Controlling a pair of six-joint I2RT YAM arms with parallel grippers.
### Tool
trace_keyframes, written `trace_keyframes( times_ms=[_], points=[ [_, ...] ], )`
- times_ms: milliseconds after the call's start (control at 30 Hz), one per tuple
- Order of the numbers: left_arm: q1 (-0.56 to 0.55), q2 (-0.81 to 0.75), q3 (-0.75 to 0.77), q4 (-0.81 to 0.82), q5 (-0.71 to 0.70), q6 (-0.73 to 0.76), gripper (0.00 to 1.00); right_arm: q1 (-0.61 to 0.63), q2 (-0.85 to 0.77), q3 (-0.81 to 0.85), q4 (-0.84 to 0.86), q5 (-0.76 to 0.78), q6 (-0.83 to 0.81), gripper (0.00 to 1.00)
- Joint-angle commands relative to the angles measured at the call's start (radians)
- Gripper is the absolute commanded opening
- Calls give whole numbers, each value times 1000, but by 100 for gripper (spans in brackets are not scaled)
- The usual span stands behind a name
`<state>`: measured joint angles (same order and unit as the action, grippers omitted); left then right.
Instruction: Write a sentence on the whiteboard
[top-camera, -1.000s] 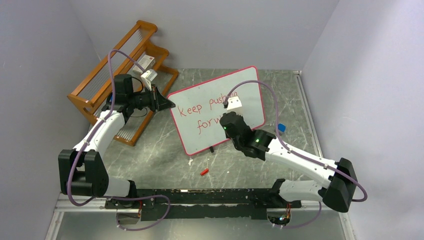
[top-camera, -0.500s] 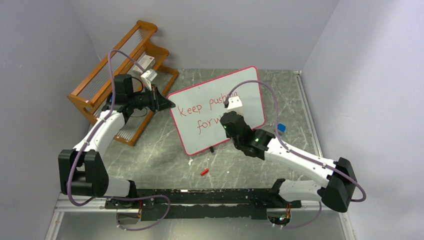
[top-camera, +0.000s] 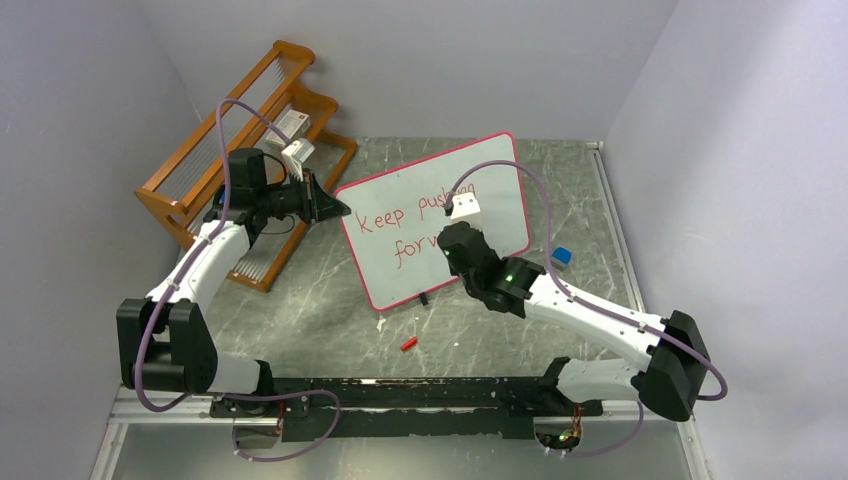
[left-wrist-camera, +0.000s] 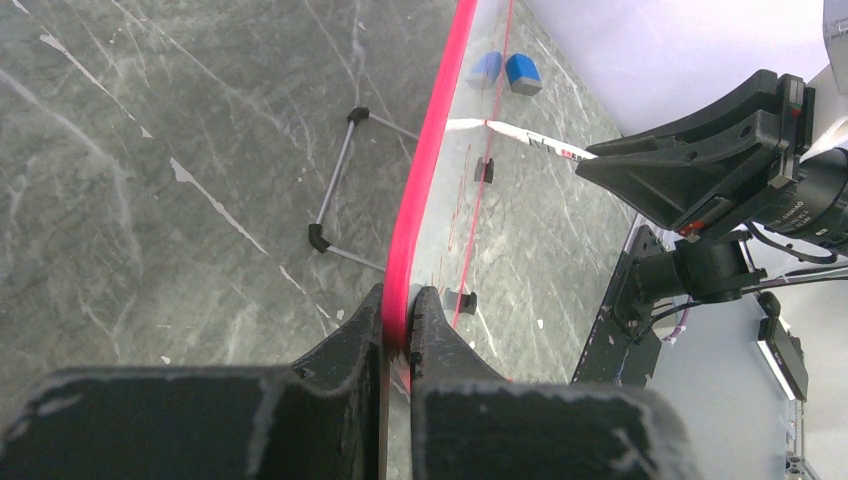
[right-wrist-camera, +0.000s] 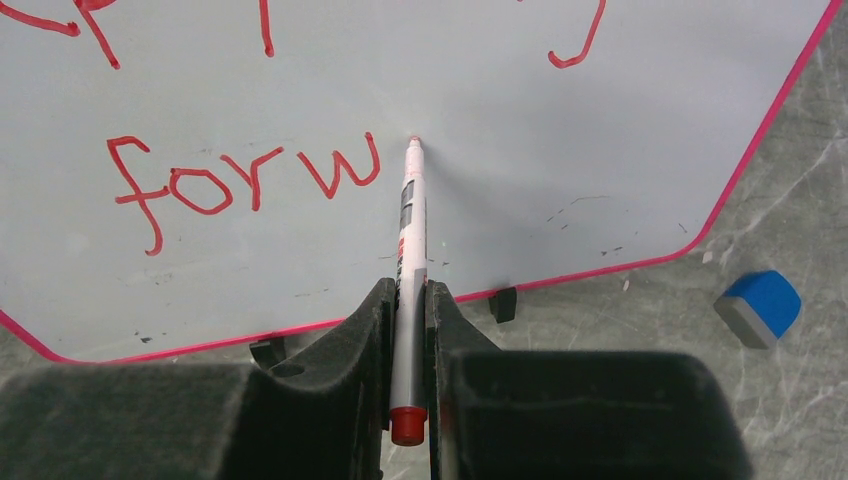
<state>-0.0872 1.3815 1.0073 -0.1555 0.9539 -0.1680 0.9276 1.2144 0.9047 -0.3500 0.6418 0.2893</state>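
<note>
The whiteboard (top-camera: 400, 260) stands tilted on its feet, white with a red-pink frame. My left gripper (top-camera: 337, 210) is shut on its left edge; the frame (left-wrist-camera: 430, 170) runs between the fingers in the left wrist view. The red sentence (top-camera: 392, 219) reads "Keep pushing" above "forw" (right-wrist-camera: 240, 180); my right arm hides part of it from above. My right gripper (top-camera: 452, 238) is shut on a white marker (right-wrist-camera: 408, 250) with a red end, its tip at the board just right of the "w".
A wooden rack (top-camera: 240, 160) with small boxes stands at the back left. A blue eraser (top-camera: 561, 256) lies right of the board, also in the right wrist view (right-wrist-camera: 760, 308). A red marker cap (top-camera: 408, 343) lies on the table in front of the board.
My right gripper has shifted slightly left along the board with the marker. The left gripper and the board have not moved.
</note>
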Motion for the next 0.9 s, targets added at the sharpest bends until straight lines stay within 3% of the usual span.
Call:
trace_keyframes(
  times_ms=[0,867],
  points=[
    [-20,44,-12,-66,-153,127,5,-9,3,2,40,-4,-11,0],
    [-20,46,-13,-64,-151,123,5,-9,-17,-10,37,-61,-7,0]
  ],
)
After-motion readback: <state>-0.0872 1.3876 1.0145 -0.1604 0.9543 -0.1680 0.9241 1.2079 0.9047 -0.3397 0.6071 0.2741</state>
